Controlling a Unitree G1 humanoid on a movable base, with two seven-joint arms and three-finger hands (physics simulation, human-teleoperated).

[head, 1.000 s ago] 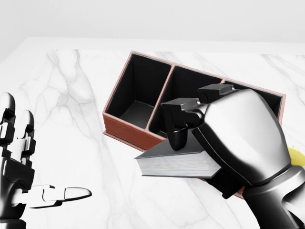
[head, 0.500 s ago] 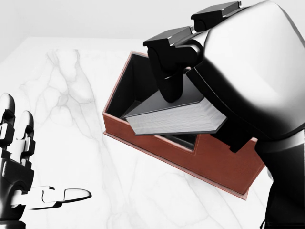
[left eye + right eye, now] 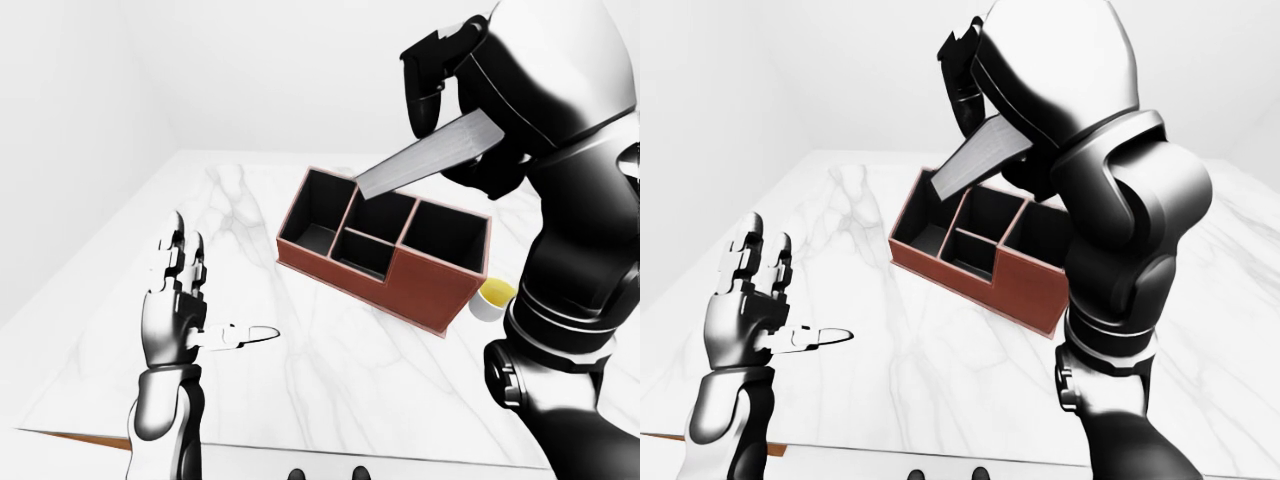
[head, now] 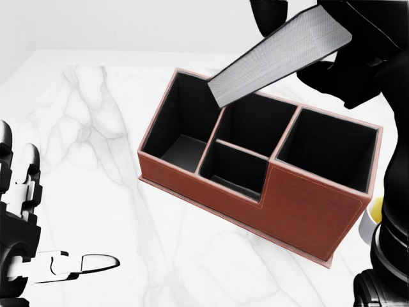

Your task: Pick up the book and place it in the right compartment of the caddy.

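Above the caddy (image 4: 300,214), toward one o'clock in the head view, we have the book (image 4: 281,54) in our right hand (image 3: 440,75), fingers closed round its upper end so that it hangs tilted, its low corner pointing down toward eight o'clock over the middle cells. The main risk, as we judge it, is a drop into the wrong cell: the low corner sits nearer the left and middle compartments than the tall right one at three o'clock, so a release now would likely send it there, or leave it bridged across a divider. A second risk is the grip itself. Only one end appears to be held, so the free end may swing or slide out as we turn the wrist. A third is a knock against the caddy's rim on the way down, which could shove the light box across the marble table (image 4: 96,128), perhaps toward the yellow object (image 3: 497,293) just beside its right end.

The book looks thick and dark-covered, with a pale grey page block facing us, stiff and flat. The right compartment looks deep and empty, and wide enough if the book goes in upright.

Our left hand (image 3: 180,300) rests apart at eight o'clock, fingers spread, thumb out, holding nothing.
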